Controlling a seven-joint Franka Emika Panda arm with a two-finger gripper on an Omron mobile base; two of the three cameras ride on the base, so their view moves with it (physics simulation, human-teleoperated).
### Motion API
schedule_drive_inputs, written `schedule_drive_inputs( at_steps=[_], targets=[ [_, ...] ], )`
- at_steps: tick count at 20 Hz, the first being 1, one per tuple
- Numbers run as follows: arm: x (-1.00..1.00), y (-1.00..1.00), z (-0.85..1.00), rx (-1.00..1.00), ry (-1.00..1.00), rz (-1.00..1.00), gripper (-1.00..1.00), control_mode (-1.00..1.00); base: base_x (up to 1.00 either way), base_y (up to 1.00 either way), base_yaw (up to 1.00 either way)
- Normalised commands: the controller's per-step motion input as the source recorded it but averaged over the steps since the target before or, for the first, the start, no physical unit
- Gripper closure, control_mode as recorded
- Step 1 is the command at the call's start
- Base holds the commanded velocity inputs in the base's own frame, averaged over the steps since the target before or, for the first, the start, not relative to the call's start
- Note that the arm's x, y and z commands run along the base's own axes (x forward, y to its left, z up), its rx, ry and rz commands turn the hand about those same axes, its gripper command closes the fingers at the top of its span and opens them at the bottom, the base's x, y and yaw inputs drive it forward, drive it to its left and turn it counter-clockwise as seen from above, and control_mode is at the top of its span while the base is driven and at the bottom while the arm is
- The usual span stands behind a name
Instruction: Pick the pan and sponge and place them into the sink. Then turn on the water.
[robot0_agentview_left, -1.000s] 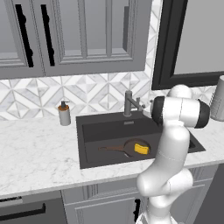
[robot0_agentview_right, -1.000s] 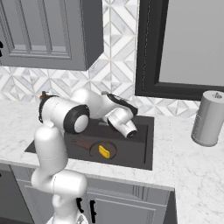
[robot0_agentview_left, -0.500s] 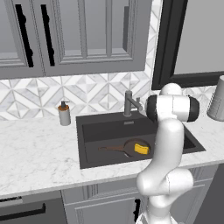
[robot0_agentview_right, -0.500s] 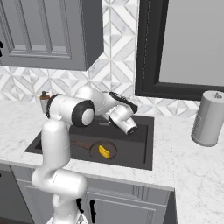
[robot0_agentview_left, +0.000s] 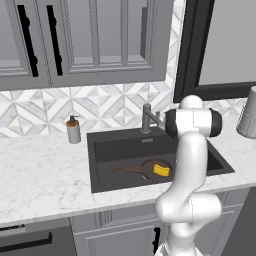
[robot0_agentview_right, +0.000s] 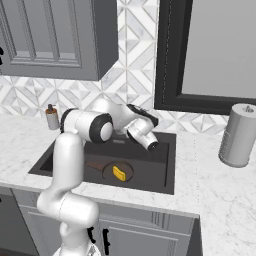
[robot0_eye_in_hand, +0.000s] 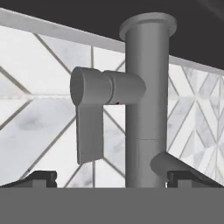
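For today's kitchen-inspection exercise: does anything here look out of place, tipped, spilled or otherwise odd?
Nothing stands out. The round dark brown frying pan lies flat in the dark grey sink basin, with the yellow sponge resting on it. The grey metal faucet stands upright, no water running. The open gripper faces it.

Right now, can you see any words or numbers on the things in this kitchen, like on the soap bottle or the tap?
No words, numbers or signs can be read anywhere.
Soap bottle: no label shows.
Faucet: plain grey, with one tiny red dot by the handle, no writing.
Grey canister: plain.
Pan and sponge in the sink: no marks.
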Motion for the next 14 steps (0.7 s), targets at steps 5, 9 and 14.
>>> schedule_drive_inputs(
  at_steps=[5,9,14],
  targets=[
    [0.36,0.00,-0.02,0.00,0.00,0.00,-1.00,-1.00,0.00,0.00,0.00],
    [0.39,0.00,-0.12,0.00,0.00,0.00,-1.00,-1.00,0.00,0.00,0.00],
    [0.42,0.00,-0.24,0.00,0.00,0.00,-1.00,-1.00,0.00,0.00,0.00]
  ],
)
